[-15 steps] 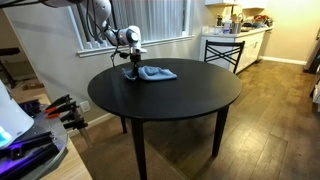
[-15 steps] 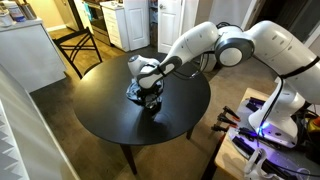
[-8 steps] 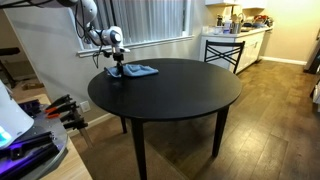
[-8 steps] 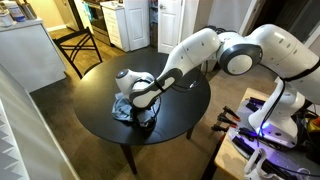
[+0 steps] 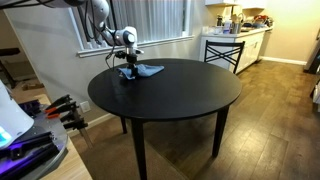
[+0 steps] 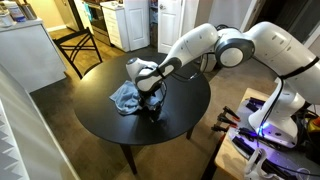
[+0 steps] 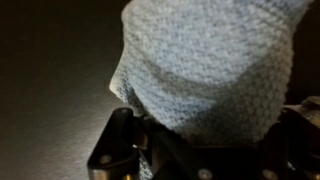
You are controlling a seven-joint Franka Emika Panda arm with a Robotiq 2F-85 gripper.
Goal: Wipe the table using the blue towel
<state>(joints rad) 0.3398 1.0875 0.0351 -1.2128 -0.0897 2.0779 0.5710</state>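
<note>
Hand (image 6: 151, 107) grips the blue towel (image 6: 123, 97) at one end and holds it down on the round black table (image 6: 100, 125); the rest lies crumpled just beside it.

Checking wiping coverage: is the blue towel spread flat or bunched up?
Bunched. The blue towel lies crumpled in a heap on the table at the pincer; the wrist view shows gathered folds.

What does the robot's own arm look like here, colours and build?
A glossy white arm of rounded segments, with dark bands at the joints. It ends in a white round collar above a black metal pincer, whose matte black frame shows in the wrist view. No markings are legible.
</note>
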